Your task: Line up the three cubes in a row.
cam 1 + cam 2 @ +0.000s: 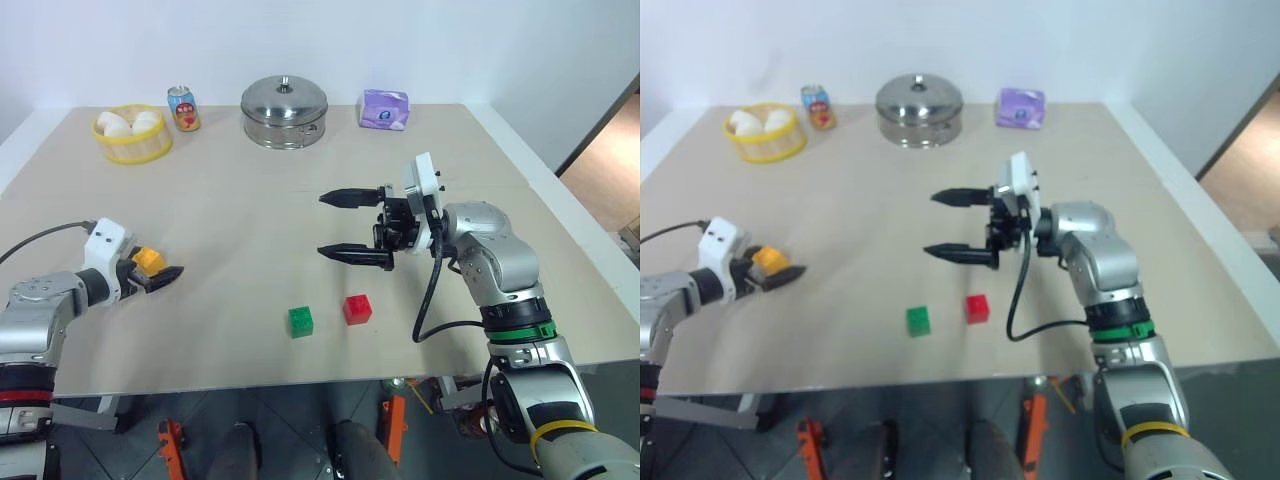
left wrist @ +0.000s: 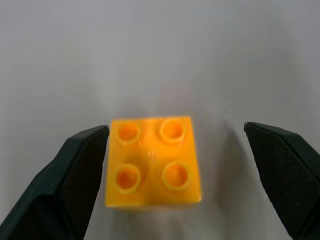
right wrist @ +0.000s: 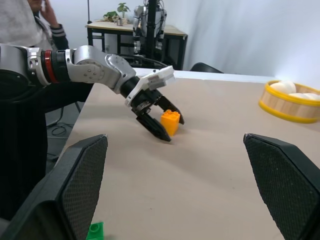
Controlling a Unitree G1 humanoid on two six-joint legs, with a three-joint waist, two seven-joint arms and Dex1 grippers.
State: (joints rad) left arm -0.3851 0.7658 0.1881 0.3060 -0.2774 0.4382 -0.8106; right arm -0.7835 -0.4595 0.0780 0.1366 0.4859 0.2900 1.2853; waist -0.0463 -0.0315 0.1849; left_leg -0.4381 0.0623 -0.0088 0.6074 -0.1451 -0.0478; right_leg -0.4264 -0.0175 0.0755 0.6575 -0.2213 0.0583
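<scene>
- While your left gripper (image 1: 160, 277) straddles the yellow cube (image 1: 149, 260) at the table's (image 1: 250, 210) left, green (image 1: 300, 321) and red (image 1: 357, 308) sit side by side; the right gripper (image 1: 355, 227) hovers, spread.
- In the left wrist view, the fingers (image 2: 75, 175) are apart, one beside the cube, unclamped: close next.
- In the right wrist view, the cube stands tilted on the table between those fingers.

Both grippers (image 1: 160, 279) (image 1: 345, 226) wide open.

Three cubes on table (image 1: 250, 200). Two sit side by side near front edge: one cube (image 1: 300, 321) left, another (image 1: 357, 309) just right of it, apart. Third cube (image 1: 148, 260) well to their left, between left gripper (image 1: 160, 277) fingers. Right gripper (image 1: 345, 226) behind the pair. Along far edge, left to right: basket (image 1: 132, 135) holding eggs (image 1: 118, 124), can (image 1: 183, 108), lidded pot (image 1: 284, 111), packet (image 1: 385, 109).
</scene>
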